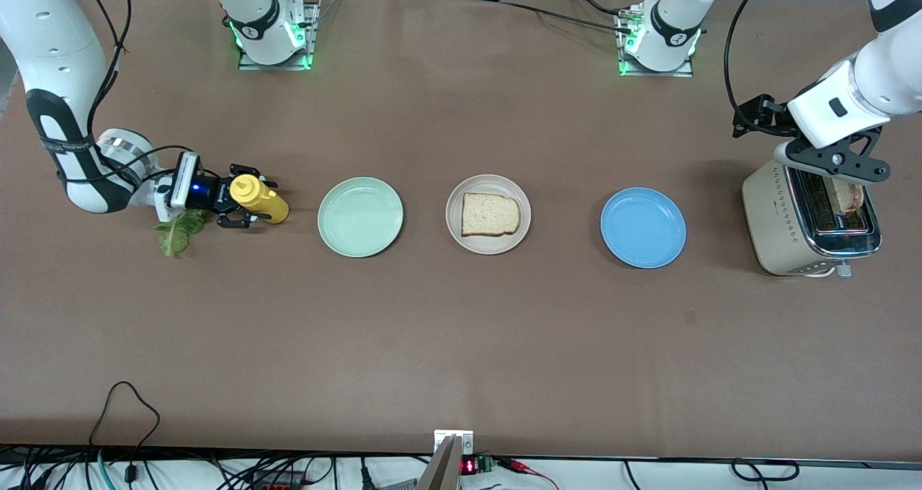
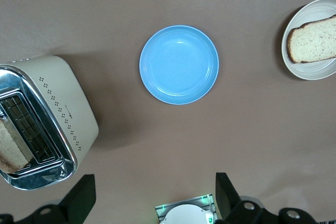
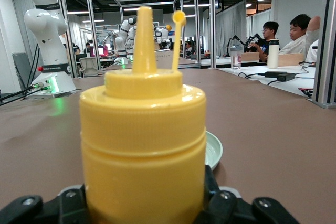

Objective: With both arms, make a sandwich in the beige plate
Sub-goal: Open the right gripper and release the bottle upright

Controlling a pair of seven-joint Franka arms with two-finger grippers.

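One bread slice (image 1: 490,214) lies on the beige plate (image 1: 490,186) at the table's middle; both show in the left wrist view, the slice (image 2: 313,39) on the plate (image 2: 310,72). A second slice (image 1: 850,196) stands in the toaster (image 1: 774,216), also seen in the left wrist view (image 2: 10,148). A green lettuce leaf (image 1: 176,232) lies on the table at the right arm's end. My left gripper (image 1: 835,162) is open and empty over the toaster (image 2: 63,103). My right gripper (image 1: 238,202) is opening around an upright yellow squeeze bottle (image 1: 259,198) beside the lettuce; the bottle (image 3: 142,129) fills the right wrist view.
A mint-green plate (image 1: 360,216) sits between the bottle and the beige plate; its rim shows past the bottle (image 3: 214,150). A blue plate (image 1: 642,228) sits between the beige plate and the toaster, also in the left wrist view (image 2: 178,64).
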